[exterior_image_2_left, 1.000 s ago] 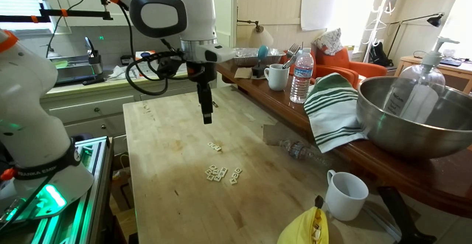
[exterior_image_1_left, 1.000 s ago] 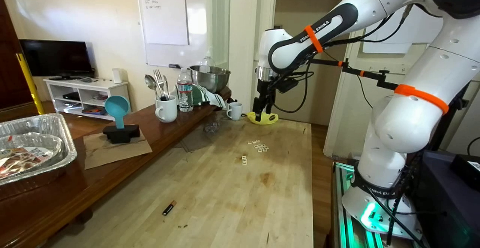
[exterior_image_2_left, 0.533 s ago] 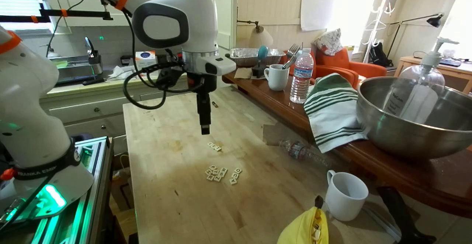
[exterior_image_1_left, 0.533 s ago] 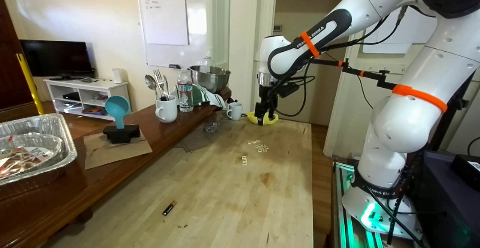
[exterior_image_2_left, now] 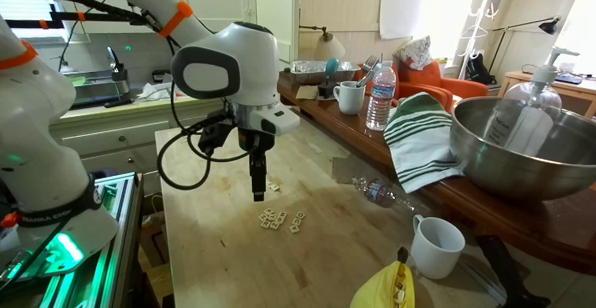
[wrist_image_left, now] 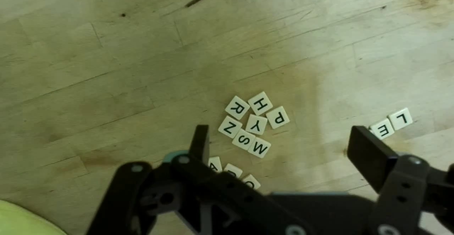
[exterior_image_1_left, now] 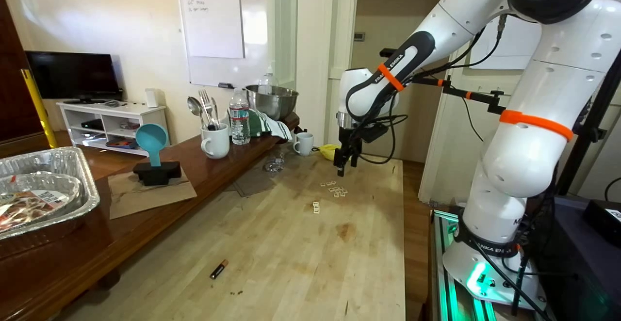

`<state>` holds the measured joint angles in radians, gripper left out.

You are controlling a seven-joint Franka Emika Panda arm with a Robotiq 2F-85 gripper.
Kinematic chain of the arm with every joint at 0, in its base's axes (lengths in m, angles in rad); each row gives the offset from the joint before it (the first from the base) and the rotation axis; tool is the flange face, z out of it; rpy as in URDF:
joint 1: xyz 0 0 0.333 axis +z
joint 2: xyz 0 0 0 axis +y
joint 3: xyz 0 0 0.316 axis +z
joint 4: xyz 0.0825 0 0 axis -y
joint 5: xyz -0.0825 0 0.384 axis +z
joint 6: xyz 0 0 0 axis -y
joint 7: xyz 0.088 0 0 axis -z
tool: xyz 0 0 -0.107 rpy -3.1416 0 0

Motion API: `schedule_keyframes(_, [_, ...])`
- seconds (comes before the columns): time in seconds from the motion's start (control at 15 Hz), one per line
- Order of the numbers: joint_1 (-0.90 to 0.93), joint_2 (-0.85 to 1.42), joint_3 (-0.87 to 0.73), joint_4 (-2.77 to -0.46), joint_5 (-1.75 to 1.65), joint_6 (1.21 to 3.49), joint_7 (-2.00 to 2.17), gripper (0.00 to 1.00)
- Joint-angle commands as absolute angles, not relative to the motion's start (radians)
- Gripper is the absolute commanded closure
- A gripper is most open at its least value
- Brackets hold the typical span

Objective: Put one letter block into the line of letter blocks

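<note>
A Franka Panda arm point(exterior_image_1_left: 521, 153) has reached lower over the past second, its forearm point(exterior_image_1_left: 432, 44) dropping in both exterior views and its elbow point(exterior_image_1_left: 558, 8) shifting left in an exterior view. The Robotiq gripper point(exterior_image_2_left: 259, 195) has descended, its fingertips now hanging nearer the scattered letter blocks point(exterior_image_2_left: 274, 224). In an exterior view it partly screens a short row of letter blocks point(exterior_image_2_left: 274, 187) that was fully visible earlier; a black cable loop point(exterior_image_2_left: 183, 187) droops lower, and the wrist point(exterior_image_2_left: 256, 80) now masks a battery point(exterior_image_1_left: 219, 269). In an exterior view the gripper has moved down and right, hiding the right end of a yellow banana-shaped pouch point(exterior_image_1_left: 329, 152).
</note>
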<state>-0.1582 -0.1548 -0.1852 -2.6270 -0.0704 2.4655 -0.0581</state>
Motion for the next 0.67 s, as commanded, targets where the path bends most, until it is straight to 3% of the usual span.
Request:
schedule_keyframes(0.0, [-0.152, -0.069, -0.2, -2.638, 0.028, 2.587, -0.132, 0.26])
schedule_keyframes(0.6, [-0.165, 0.077, -0.17, -2.618, 0.238, 2.777, -0.283, 0.93])
